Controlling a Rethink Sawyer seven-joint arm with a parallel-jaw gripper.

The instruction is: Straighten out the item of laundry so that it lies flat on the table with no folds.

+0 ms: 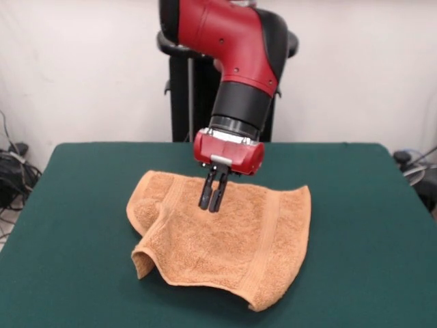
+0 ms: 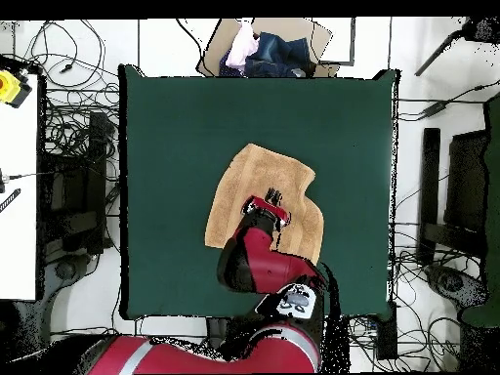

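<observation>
The orange-tan towel (image 1: pixel 229 242) lies near the middle of the dark green table (image 1: pixel 82 205). It is rumpled. Its left edge is curled up into a fold (image 1: pixel 142 260) and its near left corner is folded. A woven band (image 1: pixel 271 232) runs along its right side. My gripper (image 1: pixel 210 203) hangs from the red wrist over the towel's far middle part, its two black fingers pressed together, tips well above the cloth. Nothing looks lifted. In the overhead view the towel (image 2: pixel 256 176) lies partly under the arm, and the gripper (image 2: pixel 275 196) is over it.
The black pedestal (image 1: pixel 188 96) stands beyond the table's far edge. In the overhead view a cardboard box with clothes (image 2: pixel 269 49) sits past the table's top edge. Cables lie on the floor on both sides, and a white table (image 2: pixel 18 176) stands at the left.
</observation>
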